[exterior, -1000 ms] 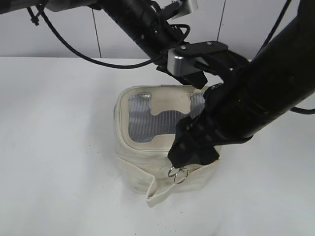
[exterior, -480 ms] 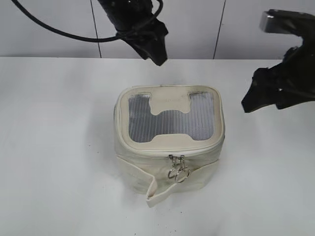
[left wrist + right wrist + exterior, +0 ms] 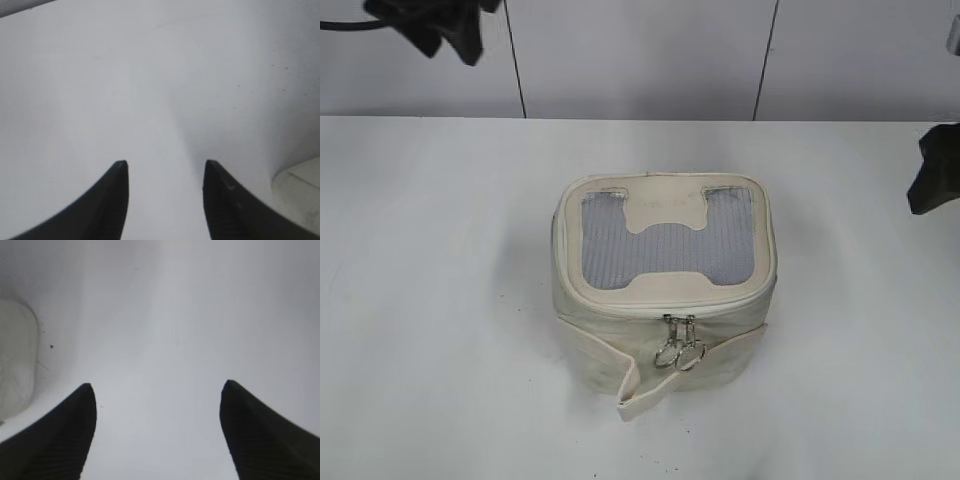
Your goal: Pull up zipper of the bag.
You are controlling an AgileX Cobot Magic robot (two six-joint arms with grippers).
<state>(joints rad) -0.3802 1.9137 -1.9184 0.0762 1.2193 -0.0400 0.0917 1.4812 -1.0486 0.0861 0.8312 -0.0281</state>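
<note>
the bag [image 3: 663, 300] is a small boxy cream one, standing upright mid-table, its top a grey mesh window with a notched cream patch. a loose cream band hangs off its front. the zipper [image 3: 670, 310] rims the top; two silver sliders with ring pulls meet at the front.

Both hands matte black; fingers [image 3: 55, 440] tapered, ribbed; blk cable [image 3: 345, 25] left.

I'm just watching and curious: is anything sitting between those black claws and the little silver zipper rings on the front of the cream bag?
Nothing visible does. The two silver ring pulls hang uncovered on the front of the boxy cream-white bag, with only bare white table around it. The left gripper and right gripper are both open, off to the sides.
</note>
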